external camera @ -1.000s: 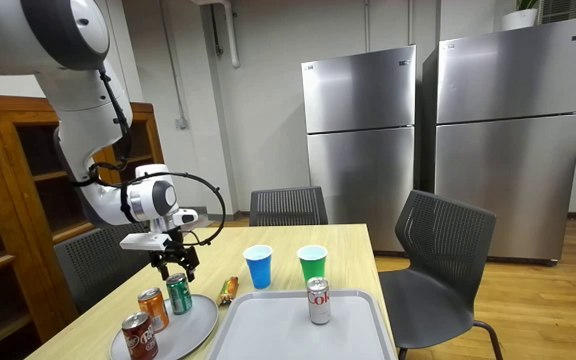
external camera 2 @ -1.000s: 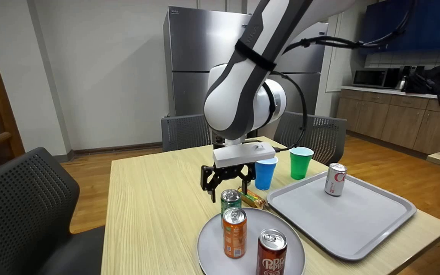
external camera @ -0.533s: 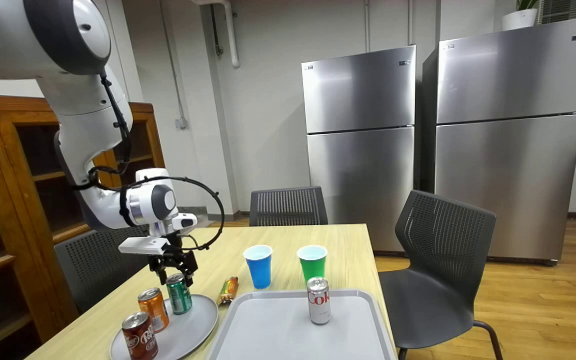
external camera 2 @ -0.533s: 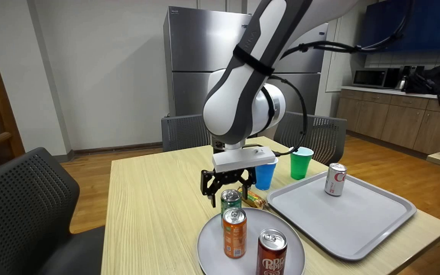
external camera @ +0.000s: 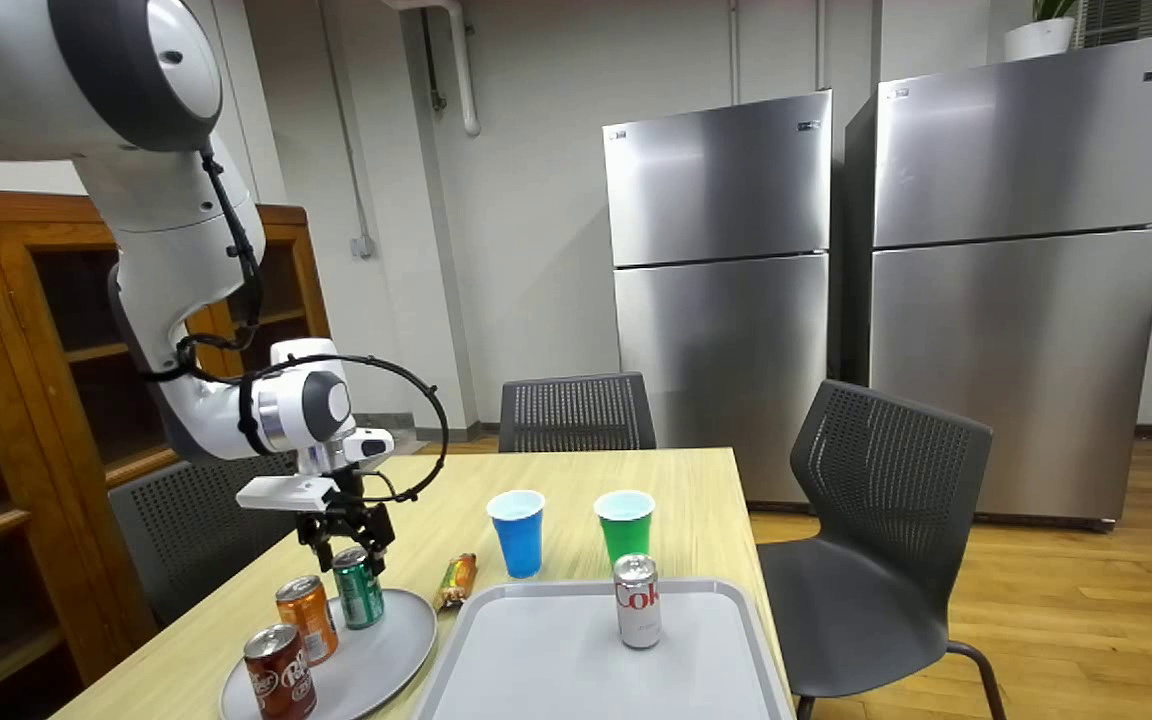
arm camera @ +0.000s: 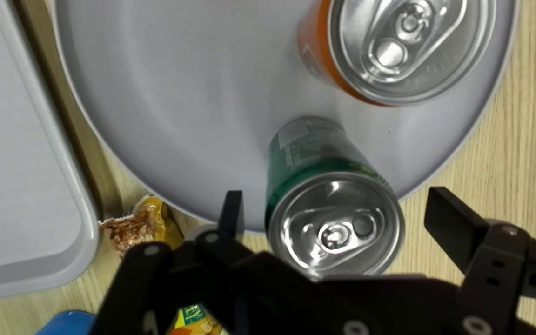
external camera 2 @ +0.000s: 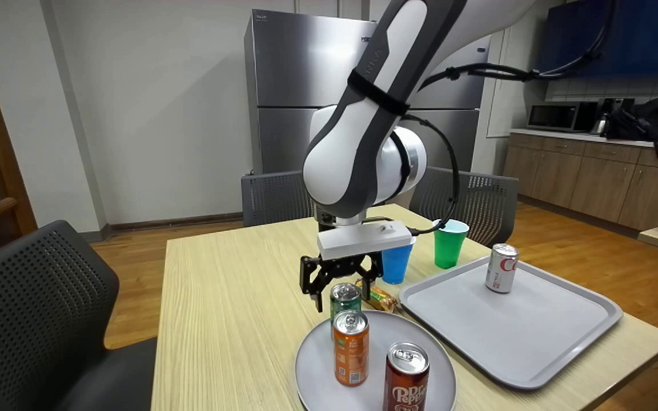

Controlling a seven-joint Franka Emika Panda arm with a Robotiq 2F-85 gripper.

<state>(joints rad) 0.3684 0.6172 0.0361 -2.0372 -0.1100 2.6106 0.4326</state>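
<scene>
Wooden cabinet [external camera: 11, 380] stood at 10 o'clock of the pale table [external camera: 576, 480] in an exterior view. On the plate [arm camera: 189, 93], left to right: red can [external camera: 281, 672], orange can [external camera: 307, 618], green can [arm camera: 333, 200]. Gripper [external camera 2: 342, 301] stood spread astride the green can, slim gap each side in the wrist view, nothing pinched. Off-centre lowering or squeezing could have tipped it, perhaps against the orange can at its 1 o'clock; the snack bar [arm camera: 149, 221] at 9 o'clock might have been crushed by a wide descent. Rightward: blue cup [external camera: 518, 535], green cup [external camera: 626, 525], tray [external camera: 536, 660] bearing a silver can [external camera: 638, 600]. Past them: steel fridges [external camera: 721, 270], 1 and 2 o'clock; dark chair [external camera: 886, 560], 3 o'clock.
</scene>
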